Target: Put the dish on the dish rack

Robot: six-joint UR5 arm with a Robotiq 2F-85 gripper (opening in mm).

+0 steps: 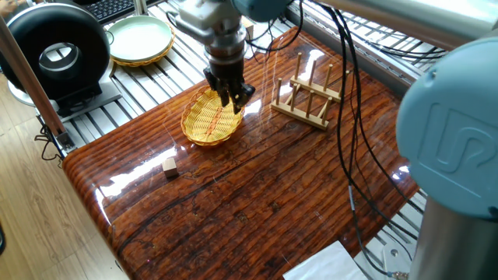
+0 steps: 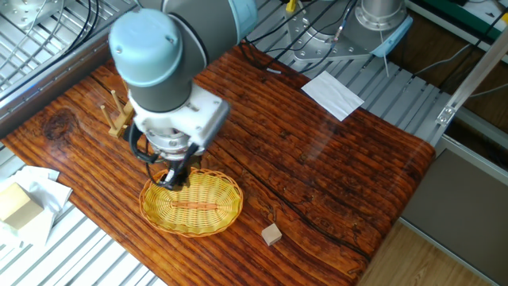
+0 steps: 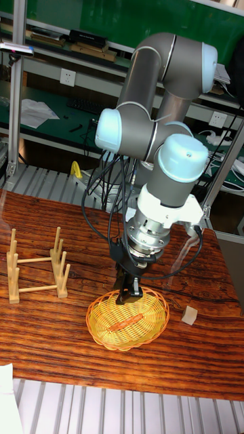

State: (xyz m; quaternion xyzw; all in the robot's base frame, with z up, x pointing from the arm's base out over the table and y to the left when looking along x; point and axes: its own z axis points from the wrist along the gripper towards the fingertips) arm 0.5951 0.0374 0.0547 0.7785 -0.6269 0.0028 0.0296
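Note:
The dish [image 1: 208, 120], a golden woven wicker basket, lies flat on the wooden table [image 1: 257, 194]. My gripper [image 1: 233, 99] points down over the part of the dish's rim nearest the dish rack [image 1: 310, 98]. Its fingers are slightly apart, low at the rim, with nothing lifted. The other fixed view has the gripper [image 2: 175, 177] at the far rim of the dish [image 2: 194, 205], with the dish rack [image 2: 119, 116] partly hidden behind the arm. From the tall fixed view, the gripper [image 3: 129, 293] hangs over the back rim of the dish [image 3: 127, 320], and the dish rack [image 3: 37, 274] stands apart on the left.
A small wooden block [image 1: 170, 166] lies on the table near the dish. A pale green plate [image 1: 140, 37] and a black round device [image 1: 54, 50] sit off the table at the back left. White paper [image 2: 333, 93] lies at the table's near edge, and cables hang beside the arm.

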